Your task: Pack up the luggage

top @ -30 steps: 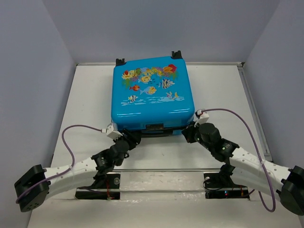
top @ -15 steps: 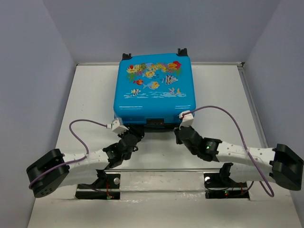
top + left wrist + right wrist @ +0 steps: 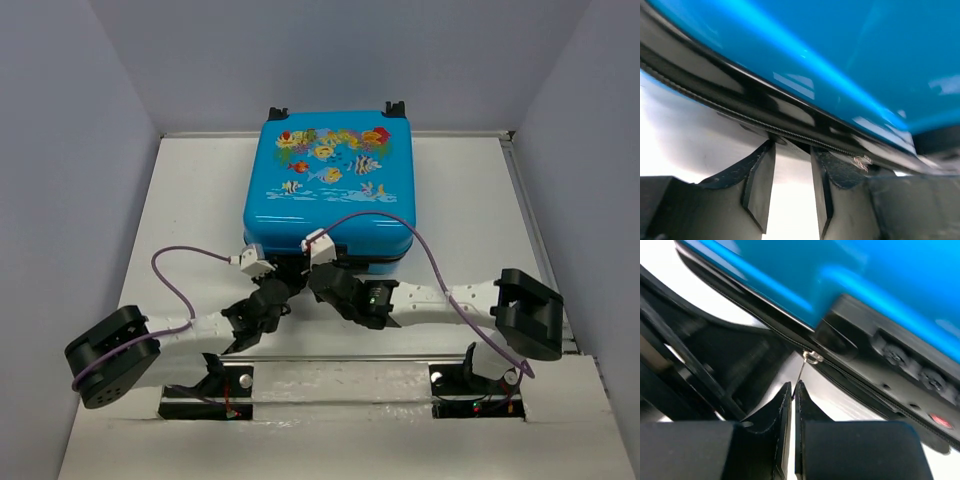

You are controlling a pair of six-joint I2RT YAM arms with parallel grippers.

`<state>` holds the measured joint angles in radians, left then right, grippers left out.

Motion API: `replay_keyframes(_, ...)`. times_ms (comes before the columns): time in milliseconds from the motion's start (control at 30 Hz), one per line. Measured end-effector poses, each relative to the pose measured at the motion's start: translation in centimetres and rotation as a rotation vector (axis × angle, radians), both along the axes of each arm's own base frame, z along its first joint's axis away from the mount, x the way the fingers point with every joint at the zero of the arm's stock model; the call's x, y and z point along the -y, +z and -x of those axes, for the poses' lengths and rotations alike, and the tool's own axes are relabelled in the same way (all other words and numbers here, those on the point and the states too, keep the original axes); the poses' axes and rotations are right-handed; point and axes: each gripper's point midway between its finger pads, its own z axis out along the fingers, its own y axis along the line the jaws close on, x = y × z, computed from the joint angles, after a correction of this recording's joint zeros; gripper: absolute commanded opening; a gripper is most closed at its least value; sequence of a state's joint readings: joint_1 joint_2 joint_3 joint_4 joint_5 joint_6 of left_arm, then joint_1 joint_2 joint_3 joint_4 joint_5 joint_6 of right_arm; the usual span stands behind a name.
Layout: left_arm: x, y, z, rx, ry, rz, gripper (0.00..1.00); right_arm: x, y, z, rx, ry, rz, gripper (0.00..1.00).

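**Both arms moving at the suitcase zipper**

The luggage (image 3: 330, 185) lies closed, fish side up, toward the back of the table (image 3: 470, 200). The right gripper (image 3: 793, 387) pinches the thin zipper pull (image 3: 807, 365) at the near edge. The left gripper (image 3: 792, 150) is slightly spread, holding the suitcase's rim.

We are looking down from high behind onto the whole table (image 3: 190, 200) — both wrist cameras are peering close at the near zipper (image 3: 740, 116) of the suitcase (image 3: 330, 190), an edge also seen overhead.
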<state>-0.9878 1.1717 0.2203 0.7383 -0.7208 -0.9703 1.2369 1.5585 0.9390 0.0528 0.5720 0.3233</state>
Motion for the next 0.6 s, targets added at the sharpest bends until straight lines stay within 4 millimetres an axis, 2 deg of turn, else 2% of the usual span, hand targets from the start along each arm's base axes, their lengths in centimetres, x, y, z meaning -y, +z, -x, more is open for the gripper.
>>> replay_keyframes(33,0.0,0.1,0.1,0.001,-0.013,-0.001,0.06,-0.5,0.2,0.0,0.0,0.012,-0.008,0.08)
replay_keyframes(67,0.2,0.3,0.4,0.001,-0.039,0.002,0.28,-0.8,0.2,0.1,-0.002,0.023,-0.016,0.13)
replay_keyframes(100,0.4,0.5,0.7,0.003,-0.062,0.001,0.47,-1.0,0.4,0.2,-0.005,0.032,-0.022,0.24)
replay_keyframes(133,0.4,0.9,1.0,0.006,-0.083,-0.003,0.64,-1.1,0.6,0.5,-0.014,0.044,-0.042,0.61)
replay_keyframes(167,0.1,1.1,1.2,0.007,-0.089,-0.013,0.87,-0.9,0.9,0.9,-0.02,0.061,-0.056,0.75)
replay_keyframes(200,0.0,1.7,1.4,0.019,-0.099,-0.008,0.92,-0.9,1.5,1.7,-0.033,0.082,-0.084,0.84)
replay_keyframes(233,-0.5,2.4,1.6,0.03,-0.097,-0.004,0.95,-0.2,1.9,2.9,-0.044,0.107,-0.086,0.94)
replay_keyframes(267,-1.0,3.6,1.8,0.047,-0.098,0.025,0.97,0.5,2.8,4.3,-0.067,0.138,-0.119,0.96)
replay_keyframes(367,-1.4,7.3,3.3,0.1,-0.15,0.093,0.97,0.8,6.2,7.1,-0.112,0.208,-0.215,0.98)
replay_keyframes(433,-2.1,9.5,4.0,0.124,-0.163,0.112,0.97,1.2,8.2,8.2,-0.131,0.23,-0.259,0.99)
replay_keyframes(533,-3.5,13.7,4.8,0.167,-0.167,0.126,0.99,2.2,9.7,8.5,-0.136,0.236,-0.274,1.0)
replay_keyframes(600,-4.1,16.3,4.8,0.186,-0.159,0.106,0.99,3.5,11.6,7.4,-0.119,0.205,-0.283,1.0)
